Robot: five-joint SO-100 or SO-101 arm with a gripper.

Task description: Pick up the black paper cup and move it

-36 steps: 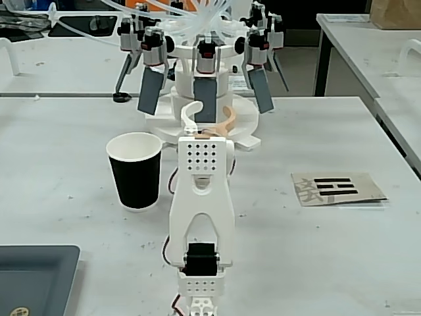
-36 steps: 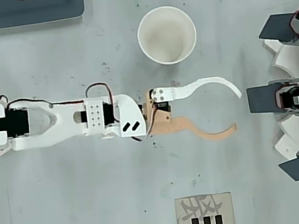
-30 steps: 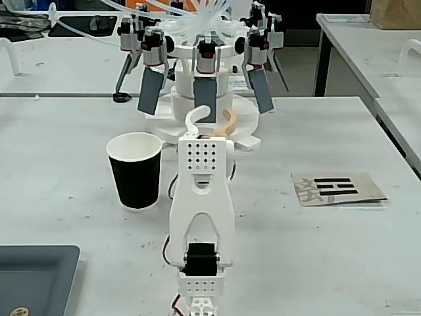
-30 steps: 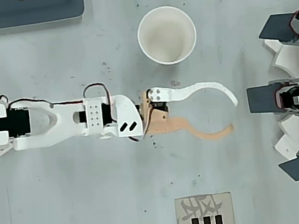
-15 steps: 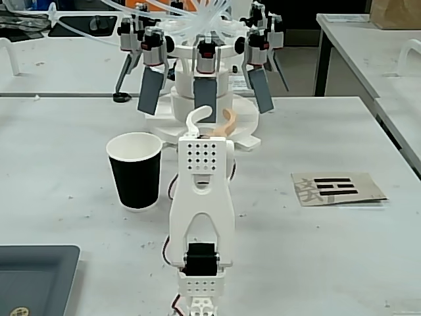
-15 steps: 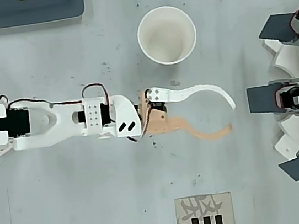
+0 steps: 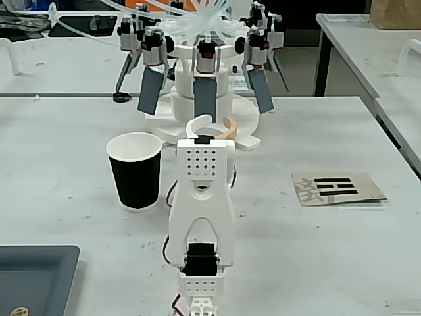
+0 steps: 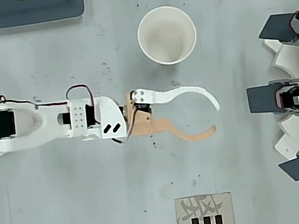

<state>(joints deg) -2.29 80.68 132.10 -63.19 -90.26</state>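
The black paper cup [image 7: 135, 172] stands upright on the white table, left of the arm in the fixed view. From overhead, the black paper cup [image 8: 166, 35] shows its white inside and looks empty. My gripper [image 8: 215, 118] is open, its white and tan curved fingers spread with nothing between them. It reaches past the cup and lies beside it, apart from it, below the cup in the overhead view. In the fixed view my gripper [image 7: 214, 126] is partly hidden behind the arm's white body.
A white machine with grey paddles [image 7: 204, 85] stands just beyond the fingertips, at the right edge overhead [image 8: 292, 97]. A paper card with black marks [image 7: 337, 187] lies right of the arm. A dark grey tray [image 7: 33, 276] sits at the near left corner.
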